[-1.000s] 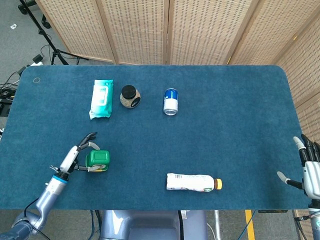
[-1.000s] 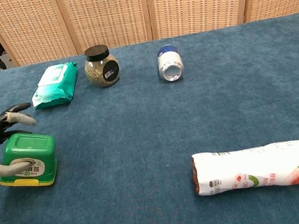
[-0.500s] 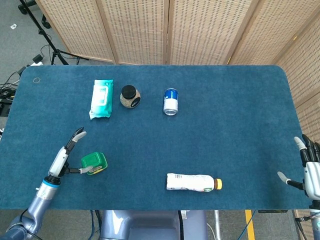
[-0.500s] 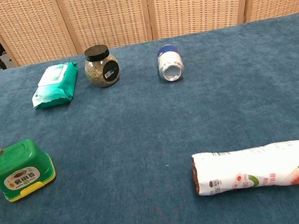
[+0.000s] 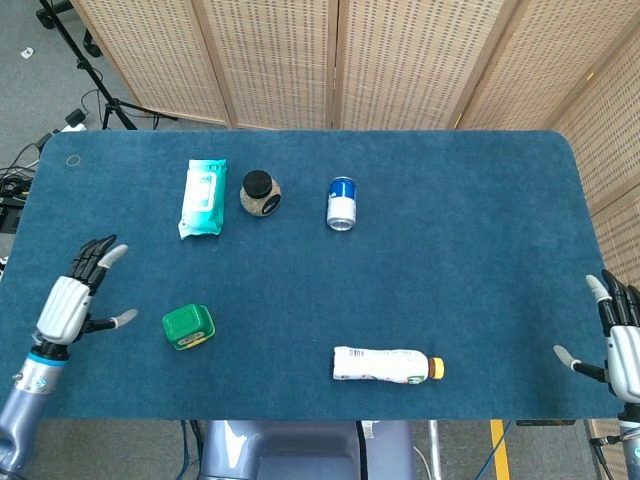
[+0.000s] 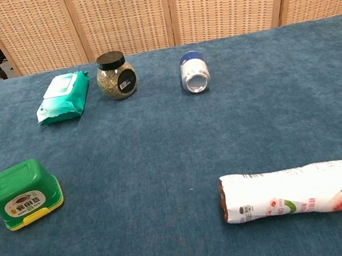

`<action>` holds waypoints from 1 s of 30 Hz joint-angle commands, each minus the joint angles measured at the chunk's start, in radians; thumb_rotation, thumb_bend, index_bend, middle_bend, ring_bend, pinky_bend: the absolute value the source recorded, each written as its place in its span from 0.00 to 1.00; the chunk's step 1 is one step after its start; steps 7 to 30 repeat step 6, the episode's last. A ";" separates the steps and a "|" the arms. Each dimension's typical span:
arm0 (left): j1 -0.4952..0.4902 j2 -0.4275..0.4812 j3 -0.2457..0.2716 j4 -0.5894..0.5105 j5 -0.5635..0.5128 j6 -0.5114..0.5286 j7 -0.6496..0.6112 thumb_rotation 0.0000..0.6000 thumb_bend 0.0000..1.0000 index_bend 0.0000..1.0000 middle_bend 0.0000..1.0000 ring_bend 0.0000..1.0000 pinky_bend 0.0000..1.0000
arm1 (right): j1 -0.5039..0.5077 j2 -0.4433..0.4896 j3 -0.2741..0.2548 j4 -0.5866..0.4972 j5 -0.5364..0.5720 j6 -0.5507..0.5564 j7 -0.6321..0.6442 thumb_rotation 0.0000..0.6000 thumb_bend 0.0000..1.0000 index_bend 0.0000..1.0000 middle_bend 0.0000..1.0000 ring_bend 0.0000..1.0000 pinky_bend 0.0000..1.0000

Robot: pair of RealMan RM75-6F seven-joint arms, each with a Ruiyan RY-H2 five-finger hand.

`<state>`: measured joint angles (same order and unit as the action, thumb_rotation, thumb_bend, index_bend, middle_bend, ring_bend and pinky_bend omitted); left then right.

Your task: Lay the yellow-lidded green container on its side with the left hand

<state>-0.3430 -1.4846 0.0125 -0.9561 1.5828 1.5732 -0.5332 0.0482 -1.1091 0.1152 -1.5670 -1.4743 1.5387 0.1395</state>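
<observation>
Overhead, the left hand [image 5: 72, 295] hovered with fingers spread, holding nothing, well apart from the small green plastic container with a yellow lid [image 5: 187, 326], which sat near the blue felt table's [image 5: 460, 250] front-left edge. The right hand [image 5: 618, 345] hung spread and idle too. From chest height, neither hand showed; the container [image 6: 24, 193] rested lid-down, its label facing the camera. A careless nudge might tip it wrongly.

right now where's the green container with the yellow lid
In the head view the green container sits near the table's front-left corner, just right of the open left hand, which is clear of it. The wipes pack lies farther back.
</observation>
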 commanded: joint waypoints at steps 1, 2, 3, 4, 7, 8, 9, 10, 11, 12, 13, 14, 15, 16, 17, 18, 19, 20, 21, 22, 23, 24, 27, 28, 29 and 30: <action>0.045 0.289 -0.015 -0.419 -0.145 -0.144 0.341 1.00 0.00 0.00 0.00 0.00 0.00 | -0.001 -0.004 -0.001 0.000 -0.005 0.006 -0.011 1.00 0.00 0.00 0.00 0.00 0.00; 0.046 0.305 -0.017 -0.451 -0.155 -0.153 0.364 1.00 0.00 0.00 0.00 0.00 0.00 | -0.001 -0.005 -0.001 0.001 -0.005 0.009 -0.016 1.00 0.00 0.00 0.00 0.00 0.00; 0.048 0.317 -0.018 -0.477 -0.164 -0.161 0.382 1.00 0.00 0.00 0.00 0.00 0.00 | -0.002 -0.007 0.000 0.003 -0.005 0.010 -0.019 1.00 0.00 0.00 0.00 0.00 0.00; 0.049 0.328 -0.018 -0.498 -0.170 -0.171 0.397 1.00 0.00 0.00 0.00 0.00 0.00 | -0.002 -0.008 0.000 0.004 -0.006 0.012 -0.022 1.00 0.00 0.00 0.00 0.00 0.00; 0.051 0.344 -0.017 -0.527 -0.180 -0.185 0.424 1.00 0.00 0.00 0.00 0.00 0.00 | -0.002 -0.010 0.000 0.005 -0.006 0.012 -0.025 1.00 0.00 0.00 0.00 0.00 0.00; 0.051 0.344 -0.017 -0.527 -0.180 -0.185 0.424 1.00 0.00 0.00 0.00 0.00 0.00 | -0.002 -0.010 0.000 0.005 -0.006 0.012 -0.025 1.00 0.00 0.00 0.00 0.00 0.00; 0.051 0.344 -0.017 -0.527 -0.180 -0.185 0.424 1.00 0.00 0.00 0.00 0.00 0.00 | -0.002 -0.010 0.000 0.005 -0.006 0.012 -0.025 1.00 0.00 0.00 0.00 0.00 0.00; 0.051 0.344 -0.017 -0.527 -0.180 -0.185 0.424 1.00 0.00 0.00 0.00 0.00 0.00 | -0.002 -0.010 0.000 0.005 -0.006 0.012 -0.025 1.00 0.00 0.00 0.00 0.00 0.00; 0.051 0.344 -0.017 -0.527 -0.180 -0.185 0.424 1.00 0.00 0.00 0.00 0.00 0.00 | -0.002 -0.010 0.000 0.005 -0.006 0.012 -0.025 1.00 0.00 0.00 0.00 0.00 0.00; 0.051 0.344 -0.017 -0.527 -0.180 -0.185 0.424 1.00 0.00 0.00 0.00 0.00 0.00 | -0.002 -0.010 0.000 0.005 -0.006 0.012 -0.025 1.00 0.00 0.00 0.00 0.00 0.00; 0.051 0.344 -0.017 -0.527 -0.180 -0.185 0.424 1.00 0.00 0.00 0.00 0.00 0.00 | -0.002 -0.010 0.000 0.005 -0.006 0.012 -0.025 1.00 0.00 0.00 0.00 0.00 0.00; 0.051 0.344 -0.017 -0.527 -0.180 -0.185 0.424 1.00 0.00 0.00 0.00 0.00 0.00 | -0.002 -0.010 0.000 0.005 -0.006 0.012 -0.025 1.00 0.00 0.00 0.00 0.00 0.00; 0.051 0.344 -0.017 -0.527 -0.180 -0.185 0.424 1.00 0.00 0.00 0.00 0.00 0.00 | -0.002 -0.010 0.000 0.005 -0.006 0.012 -0.025 1.00 0.00 0.00 0.00 0.00 0.00; 0.051 0.344 -0.017 -0.527 -0.180 -0.185 0.424 1.00 0.00 0.00 0.00 0.00 0.00 | -0.002 -0.010 0.000 0.005 -0.006 0.012 -0.025 1.00 0.00 0.00 0.00 0.00 0.00; 0.051 0.344 -0.017 -0.527 -0.180 -0.185 0.424 1.00 0.00 0.00 0.00 0.00 0.00 | -0.002 -0.010 0.000 0.005 -0.006 0.012 -0.025 1.00 0.00 0.00 0.00 0.00 0.00; 0.051 0.344 -0.017 -0.527 -0.180 -0.185 0.424 1.00 0.00 0.00 0.00 0.00 0.00 | -0.002 -0.010 0.000 0.005 -0.006 0.012 -0.025 1.00 0.00 0.00 0.00 0.00 0.00; 0.051 0.344 -0.017 -0.527 -0.180 -0.185 0.424 1.00 0.00 0.00 0.00 0.00 0.00 | -0.002 -0.010 0.000 0.005 -0.006 0.012 -0.025 1.00 0.00 0.00 0.00 0.00 0.00; 0.051 0.344 -0.017 -0.527 -0.180 -0.185 0.424 1.00 0.00 0.00 0.00 0.00 0.00 | -0.002 -0.010 0.000 0.005 -0.006 0.012 -0.025 1.00 0.00 0.00 0.00 0.00 0.00; 0.051 0.344 -0.017 -0.527 -0.180 -0.185 0.424 1.00 0.00 0.00 0.00 0.00 0.00 | -0.002 -0.010 0.000 0.005 -0.006 0.012 -0.025 1.00 0.00 0.00 0.00 0.00 0.00; 0.051 0.344 -0.017 -0.527 -0.180 -0.185 0.424 1.00 0.00 0.00 0.00 0.00 0.00 | -0.002 -0.010 0.000 0.005 -0.006 0.012 -0.025 1.00 0.00 0.00 0.00 0.00 0.00; 0.051 0.344 -0.017 -0.527 -0.180 -0.185 0.424 1.00 0.00 0.00 0.00 0.00 0.00 | -0.002 -0.010 0.000 0.005 -0.006 0.012 -0.025 1.00 0.00 0.00 0.00 0.00 0.00; 0.051 0.344 -0.017 -0.527 -0.180 -0.185 0.424 1.00 0.00 0.00 0.00 0.00 0.00 | -0.002 -0.010 0.000 0.005 -0.006 0.012 -0.025 1.00 0.00 0.00 0.00 0.00 0.00; 0.051 0.344 -0.017 -0.527 -0.180 -0.185 0.424 1.00 0.00 0.00 0.00 0.00 0.00 | -0.002 -0.010 0.000 0.005 -0.006 0.012 -0.025 1.00 0.00 0.00 0.00 0.00 0.00; 0.051 0.344 -0.017 -0.527 -0.180 -0.185 0.424 1.00 0.00 0.00 0.00 0.00 0.00 | -0.002 -0.010 0.000 0.005 -0.006 0.012 -0.025 1.00 0.00 0.00 0.00 0.00 0.00; 0.051 0.344 -0.017 -0.527 -0.180 -0.185 0.424 1.00 0.00 0.00 0.00 0.00 0.00 | -0.002 -0.010 0.000 0.005 -0.006 0.012 -0.025 1.00 0.00 0.00 0.00 0.00 0.00; 0.051 0.344 -0.017 -0.527 -0.180 -0.185 0.424 1.00 0.00 0.00 0.00 0.00 0.00 | -0.002 -0.010 0.000 0.005 -0.006 0.012 -0.025 1.00 0.00 0.00 0.00 0.00 0.00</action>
